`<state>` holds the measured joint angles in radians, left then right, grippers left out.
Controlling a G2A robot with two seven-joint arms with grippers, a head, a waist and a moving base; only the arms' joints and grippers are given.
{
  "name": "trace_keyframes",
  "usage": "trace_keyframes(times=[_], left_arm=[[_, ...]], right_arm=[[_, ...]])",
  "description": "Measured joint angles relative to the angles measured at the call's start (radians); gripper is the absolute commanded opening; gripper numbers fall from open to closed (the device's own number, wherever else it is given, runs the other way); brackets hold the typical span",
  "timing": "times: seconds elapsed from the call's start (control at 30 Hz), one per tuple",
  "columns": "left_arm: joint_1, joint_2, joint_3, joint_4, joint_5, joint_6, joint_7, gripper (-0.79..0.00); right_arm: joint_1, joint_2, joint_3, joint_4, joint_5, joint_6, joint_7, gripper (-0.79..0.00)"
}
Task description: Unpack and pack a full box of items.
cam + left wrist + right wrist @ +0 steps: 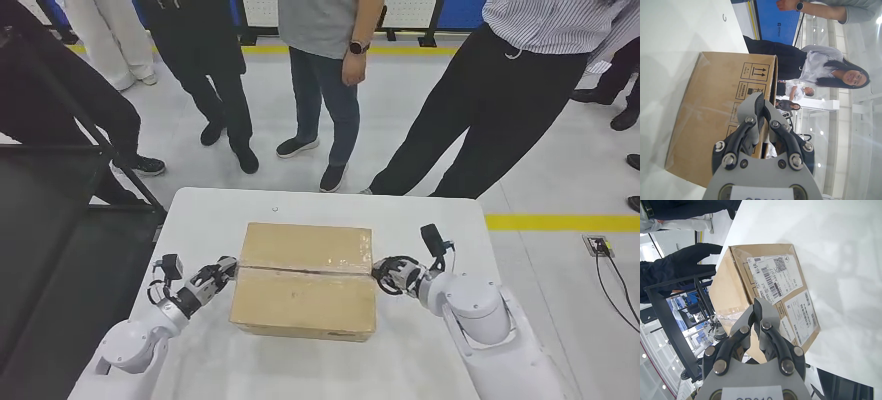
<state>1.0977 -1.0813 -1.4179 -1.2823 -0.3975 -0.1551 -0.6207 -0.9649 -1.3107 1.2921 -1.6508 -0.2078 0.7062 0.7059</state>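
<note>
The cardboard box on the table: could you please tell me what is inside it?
The cardboard box has both top flaps closed, meeting along a seam, so its contents are hidden.

This looks like a demonstration hall or industrial showroom rather than a home. A white table (200, 215) stands on a smooth grey floor (560, 170) marked with a yellow line (560, 222). A floor socket (598, 245) sits beyond the table's right edge, and a black metal rack (60, 148) stands off its left edge. Farther back are a blue wall panel (776, 22), white beams (831, 56) and rows of ceiling spotlights (821, 132).
</note>
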Motion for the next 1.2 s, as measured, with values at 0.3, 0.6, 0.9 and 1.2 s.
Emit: trace_keyframes(times=[0.3, 0.6, 0.9, 1.2], left_arm=[[0.0, -0.002, 0.003, -0.003, 0.008, 0.004, 0.0, -0.785], [0.003, -0.004, 0.003, -0.013, 0.014, 0.007, 0.005, -0.785], [0.003, -0.007, 0.009, -0.009, 0.02, 0.012, 0.008, -0.785], [-0.003, -0.01, 0.012, 0.004, 0.02, 0.013, 0.006, -0.785]], right_arm=[[-0.021, 0.005, 0.019, 0.004, 0.037, -0.008, -0.034, -0.785], [-0.005, 0.009, 0.007, 0.037, 0.047, -0.005, -0.028, -0.785], [0.02, 0.013, -0.011, 0.09, 0.063, -0.024, -0.011, -0.785], [0.057, 0.016, -0.032, 0.156, 0.079, -0.026, 0.023, -0.785]])
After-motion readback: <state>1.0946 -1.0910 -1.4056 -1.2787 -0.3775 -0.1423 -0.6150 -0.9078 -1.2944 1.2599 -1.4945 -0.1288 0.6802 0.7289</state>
